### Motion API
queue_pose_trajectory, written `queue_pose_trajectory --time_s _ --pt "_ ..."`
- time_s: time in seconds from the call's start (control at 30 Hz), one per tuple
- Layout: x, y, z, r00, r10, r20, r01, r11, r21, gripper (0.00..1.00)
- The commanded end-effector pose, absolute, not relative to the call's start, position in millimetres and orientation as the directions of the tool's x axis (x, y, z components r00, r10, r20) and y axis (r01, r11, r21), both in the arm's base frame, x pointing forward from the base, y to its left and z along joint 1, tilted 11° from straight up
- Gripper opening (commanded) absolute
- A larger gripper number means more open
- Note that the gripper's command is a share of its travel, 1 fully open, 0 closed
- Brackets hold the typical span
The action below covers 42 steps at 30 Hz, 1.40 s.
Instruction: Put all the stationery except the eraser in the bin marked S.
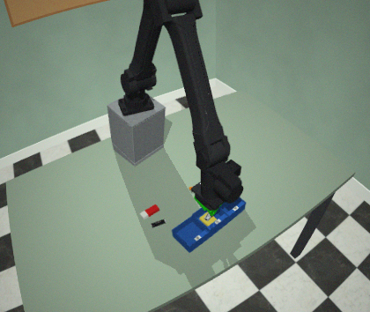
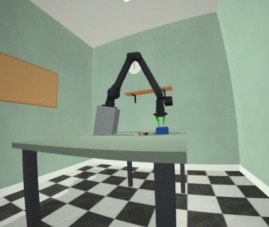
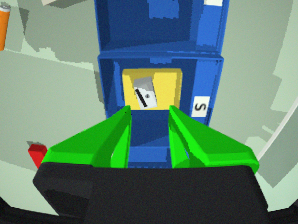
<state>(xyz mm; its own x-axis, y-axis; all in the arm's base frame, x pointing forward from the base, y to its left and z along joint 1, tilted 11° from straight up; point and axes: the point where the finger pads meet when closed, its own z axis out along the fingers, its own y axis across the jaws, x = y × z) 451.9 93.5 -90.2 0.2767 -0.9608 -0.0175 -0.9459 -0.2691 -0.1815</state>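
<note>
A blue row of bins (image 1: 211,225) lies near the table's front edge. In the wrist view its middle compartment is marked S (image 3: 200,106) and holds a yellow pad (image 3: 152,86) with a small grey and white piece (image 3: 144,96) lying on it. My gripper (image 3: 150,112) hangs straight above this compartment with its green fingers apart and nothing between them. It also shows in the top and exterior views (image 1: 208,211) (image 2: 161,122). A red and white eraser (image 1: 150,211) lies on the table left of the bins. An orange pen-like thing (image 3: 3,26) lies beside the bins.
A small black bar (image 1: 158,224) lies next to the eraser. The arm's grey pedestal (image 1: 136,129) stands at the back.
</note>
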Motion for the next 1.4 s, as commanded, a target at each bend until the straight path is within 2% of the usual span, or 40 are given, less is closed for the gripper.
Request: queue_pose_trajectory --time_s 0.0,1.37 --pt "454 93 -66 0.277 -0.961 -0.020 -0.942 -0.268 -0.204 0.30" --pt "451 89 -72 0.277 -0.961 -0.021 -0.944 -0.268 -0.193 0.30"
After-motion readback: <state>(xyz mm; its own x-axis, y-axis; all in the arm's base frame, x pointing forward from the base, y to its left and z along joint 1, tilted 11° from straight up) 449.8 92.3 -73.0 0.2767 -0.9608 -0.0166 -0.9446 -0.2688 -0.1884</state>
